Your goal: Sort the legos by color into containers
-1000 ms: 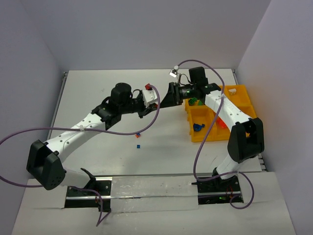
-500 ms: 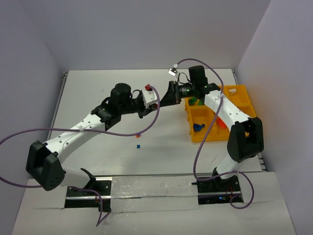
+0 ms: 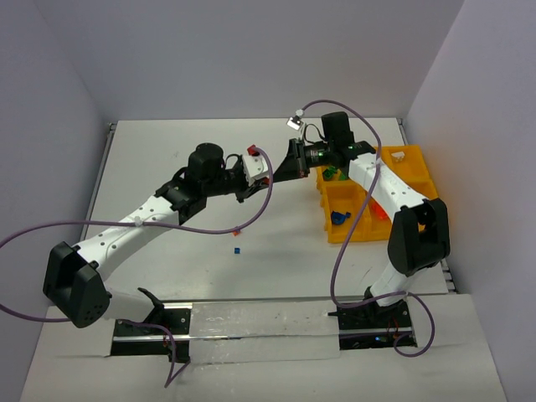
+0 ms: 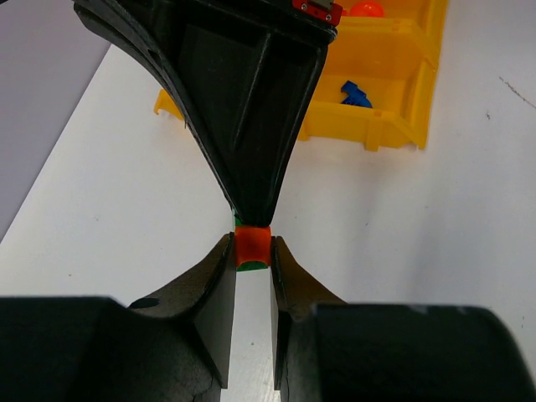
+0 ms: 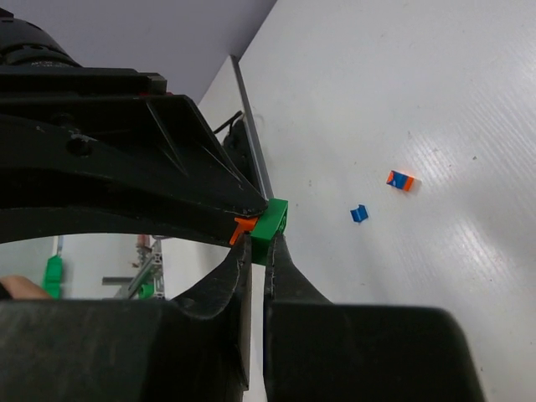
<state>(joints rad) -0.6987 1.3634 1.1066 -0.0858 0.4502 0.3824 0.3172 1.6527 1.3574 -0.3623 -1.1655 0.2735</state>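
Facing arms [image 3: 142,219], fingers [image 4: 213,293] tip to tip

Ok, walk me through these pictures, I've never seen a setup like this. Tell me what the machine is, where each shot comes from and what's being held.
These are two robot arms bolted to a white table. The wide picture looks down from above and behind them, with the left arm on the left and the right arm on the right. The other two pictures come from a camera on each wrist, looking along its own pincer. The arms meet at a small lego in two touching parts. The left pincer is closed on the orange piece, the right pincer on the green brick. Also on the table are a yellow tray of compartments, some holding bricks, and two loose ones: a blue bit and a blue-and-orange bit.
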